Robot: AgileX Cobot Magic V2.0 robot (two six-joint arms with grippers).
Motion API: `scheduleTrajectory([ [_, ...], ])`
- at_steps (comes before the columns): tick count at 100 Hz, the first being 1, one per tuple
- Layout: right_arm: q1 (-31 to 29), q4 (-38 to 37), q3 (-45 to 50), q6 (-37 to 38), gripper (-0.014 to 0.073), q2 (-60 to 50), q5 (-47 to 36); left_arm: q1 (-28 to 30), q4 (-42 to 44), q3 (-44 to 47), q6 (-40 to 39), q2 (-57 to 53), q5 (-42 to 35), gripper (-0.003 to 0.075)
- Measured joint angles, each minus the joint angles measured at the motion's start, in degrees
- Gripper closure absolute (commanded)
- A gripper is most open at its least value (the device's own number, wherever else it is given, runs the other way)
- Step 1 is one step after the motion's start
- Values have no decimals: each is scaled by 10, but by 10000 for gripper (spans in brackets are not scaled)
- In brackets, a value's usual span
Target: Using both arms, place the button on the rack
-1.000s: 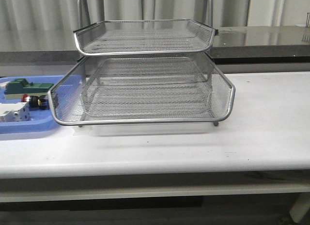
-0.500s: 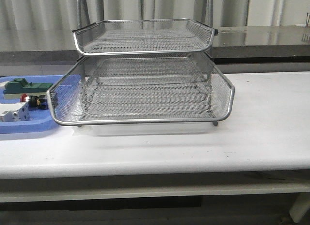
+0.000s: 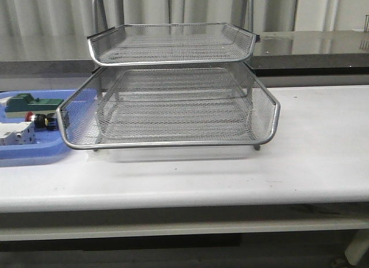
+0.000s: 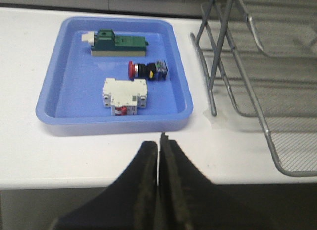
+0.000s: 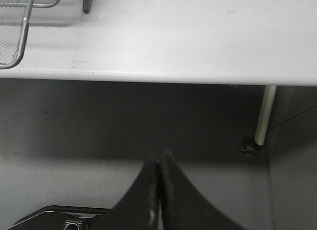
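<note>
- While the rack (image 3: 173, 89) fills the middle of the front view, the table (image 3: 323, 141) lies bare from the rack's right rim out to the right edge of the frame.
- A bare strip of table also runs along the near edge, below the rack's front rim.
- At the left edge of the front view the blue tray (image 3: 23, 155) sits just beside the rack's lower tier, whose left corner overlaps the tray's right end.
- The button (image 4: 147, 70) lies on its side in the right part of the tray, red cap toward the left of the left wrist frame.
- Above it in that frame lies the green block (image 4: 119, 43), below it the white block (image 4: 125, 95); both are near the button, and neither touches it.
- The left gripper (image 4: 159, 146) hangs over the near table edge, apart from the tray's front rim, jaws pressed together and holding nothing.
- In the left wrist view, bare table separates the tray's right rim from the rack's legs at the frame's right.
- The right gripper (image 5: 159, 158) hangs off the table, over the floor below the front edge, jaws closed and empty; a rack corner shows at upper left of its frame.
- Against the front view half a second ago, rack, tray and button lie as they did; nothing has shifted.
</note>
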Motion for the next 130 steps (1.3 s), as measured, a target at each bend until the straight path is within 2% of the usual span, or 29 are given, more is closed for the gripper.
scheduleTrajectory([
  [16, 0, 0, 0, 0, 660, 0, 0, 0, 2, -112, 38, 145, 60, 716],
  [30, 0, 0, 0, 0, 660, 0, 0, 0, 3, -186, 55, 243, 77, 716],
  [50, 0, 0, 0, 1, 660, 0, 0, 0, 3, -257, 70, 331, 88, 709],
  [55, 0, 0, 0, 1, 660, 0, 0, 0, 3, -270, 71, 345, 96, 680],
  [64, 0, 0, 0, 1, 660, 0, 0, 0, 3, -287, 72, 361, 107, 551],
  [81, 0, 0, 0, 1, 660, 0, 0, 0, 3, -295, 84, 365, 125, 132],
  [88, 0, 0, 0, 1, 660, 0, 0, 0, 3, -295, 86, 365, 128, 44],
  [93, 0, 0, 0, 1, 660, 0, 0, 0, 3, -295, 86, 365, 131, 32],
  [130, 0, 0, 0, 1, 660, 0, 0, 0, -16, -296, 87, 367, 126, 99],
])
